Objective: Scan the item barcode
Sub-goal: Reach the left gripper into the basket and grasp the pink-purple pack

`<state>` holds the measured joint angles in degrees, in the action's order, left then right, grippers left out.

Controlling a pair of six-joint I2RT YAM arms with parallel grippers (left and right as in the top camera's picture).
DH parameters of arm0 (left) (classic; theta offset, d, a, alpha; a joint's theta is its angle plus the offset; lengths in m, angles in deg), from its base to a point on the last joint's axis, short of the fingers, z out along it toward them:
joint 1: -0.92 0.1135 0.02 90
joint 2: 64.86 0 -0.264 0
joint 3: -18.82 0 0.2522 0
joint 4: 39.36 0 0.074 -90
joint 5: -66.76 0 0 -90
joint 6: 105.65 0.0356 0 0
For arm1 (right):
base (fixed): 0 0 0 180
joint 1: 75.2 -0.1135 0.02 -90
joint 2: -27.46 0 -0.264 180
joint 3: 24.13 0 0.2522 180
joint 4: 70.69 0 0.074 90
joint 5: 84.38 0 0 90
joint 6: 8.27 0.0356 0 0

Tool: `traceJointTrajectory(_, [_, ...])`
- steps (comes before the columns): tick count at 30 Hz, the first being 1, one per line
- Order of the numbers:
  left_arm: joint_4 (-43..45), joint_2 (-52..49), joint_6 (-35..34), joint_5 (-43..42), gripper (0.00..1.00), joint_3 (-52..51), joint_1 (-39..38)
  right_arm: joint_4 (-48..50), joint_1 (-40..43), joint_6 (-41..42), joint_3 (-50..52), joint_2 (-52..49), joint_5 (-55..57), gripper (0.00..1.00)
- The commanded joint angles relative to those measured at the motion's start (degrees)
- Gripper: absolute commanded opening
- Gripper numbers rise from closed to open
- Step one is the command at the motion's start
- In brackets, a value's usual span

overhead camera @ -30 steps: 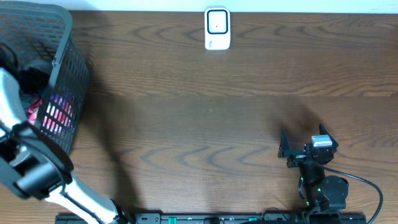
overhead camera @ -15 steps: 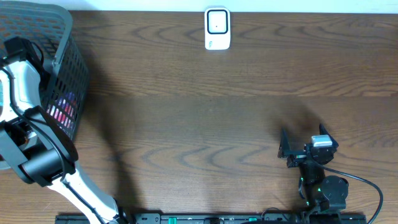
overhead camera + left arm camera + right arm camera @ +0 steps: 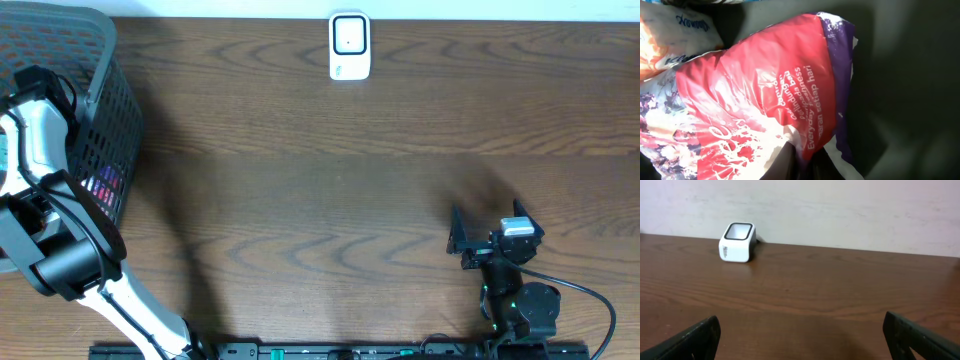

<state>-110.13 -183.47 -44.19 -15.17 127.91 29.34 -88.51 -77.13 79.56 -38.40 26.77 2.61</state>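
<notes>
Table (image 3: 330,170): dark brown wood grain, smooth, low sheen. Basket (image 3: 105,110): black plastic mesh, matt. Scanner (image 3: 349,45): white glossy plastic, pale shiny window with a dark rim on top. Pouch (image 3: 775,95): red and purple plastic film, very glossy, crinkled, strong glare. Tissue pack (image 3: 675,35) beside it: soft printed film, slight shine. Left arm (image 3: 30,135): smooth white shell, black satin joints. Right gripper (image 3: 801,322) fingers (image 3: 695,339): matt black plastic. Wall (image 3: 840,210): off-white, matt, slightly rough.

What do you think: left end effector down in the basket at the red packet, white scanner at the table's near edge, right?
No: the scanner stands at the far edge of the table; the overhead view shows it. The rest holds.
</notes>
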Motion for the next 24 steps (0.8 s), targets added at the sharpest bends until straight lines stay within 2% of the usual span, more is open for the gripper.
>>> traceJointTrajectory(1, [-1.9,0.8,-0.3,0.6,0.07,-1.5,0.3,-0.1,0.4,-0.7,0.2,0.4,-0.1,0.99])
traceJointTrajectory(24, [1.0,28.7,0.3,-0.1,0.07,1.0,0.3,-0.1,0.5,-0.7,0.2,0.4,-0.1,0.99])
